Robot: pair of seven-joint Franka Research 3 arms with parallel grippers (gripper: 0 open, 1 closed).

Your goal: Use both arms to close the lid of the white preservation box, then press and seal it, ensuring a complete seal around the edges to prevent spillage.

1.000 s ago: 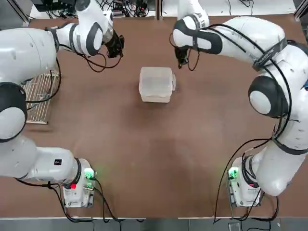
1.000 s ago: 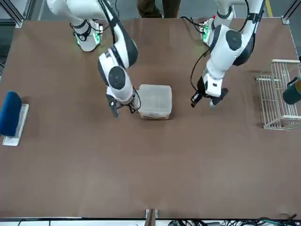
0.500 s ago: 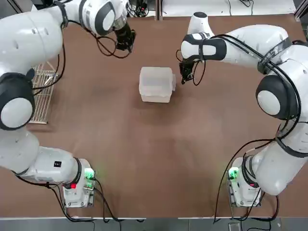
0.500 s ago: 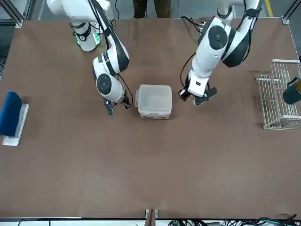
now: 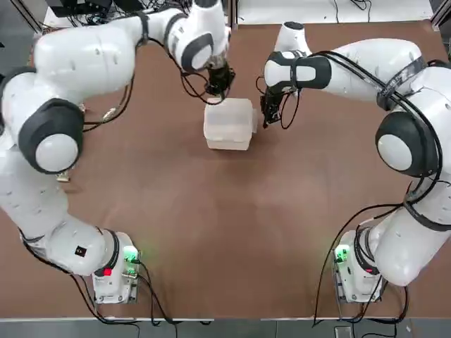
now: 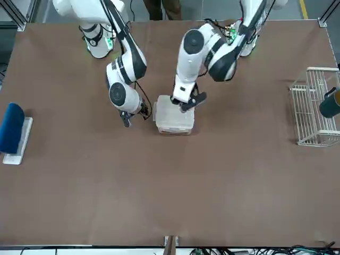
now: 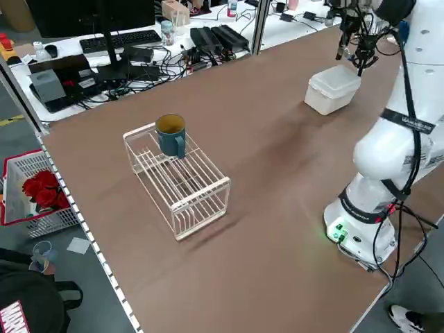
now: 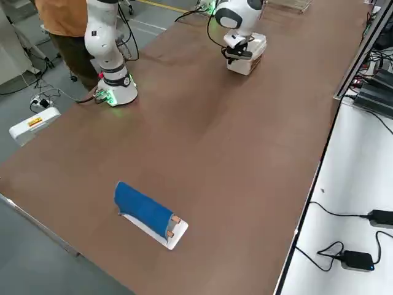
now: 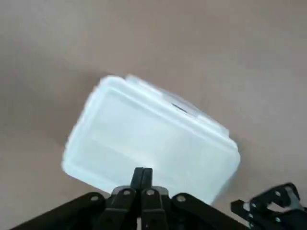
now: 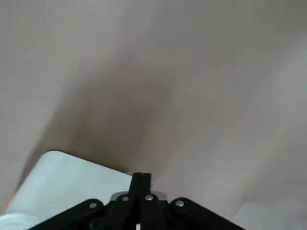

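The white preservation box (image 5: pixel 227 144) sits at the table's middle toward the far side, with its lid (image 5: pixel 227 118) lying flat down on it. My left gripper (image 5: pixel 220 90) is shut and hangs over the box's far edge, fingertips close to the lid (image 6: pixel 175 113); whether they touch it does not show. In the left wrist view its shut fingers (image 9: pixel 143 175) point at the lid (image 9: pixel 148 136). My right gripper (image 5: pixel 267 118), also shut and holding nothing, stands just beside the box's right side, a small gap away (image 6: pixel 126 122).
A cream wire rack (image 6: pixel 313 114) with a teal mug (image 6: pixel 330 103) stands at the robot's left side of the table. A blue object on a white base (image 6: pixel 13 130) lies at the robot's right side. A person (image 8: pixel 61 18) stands behind the arms' bases.
My left arm has swung in from the far left to the box's far edge. My right gripper has shifted slightly closer to the box's right side. The box has not moved.
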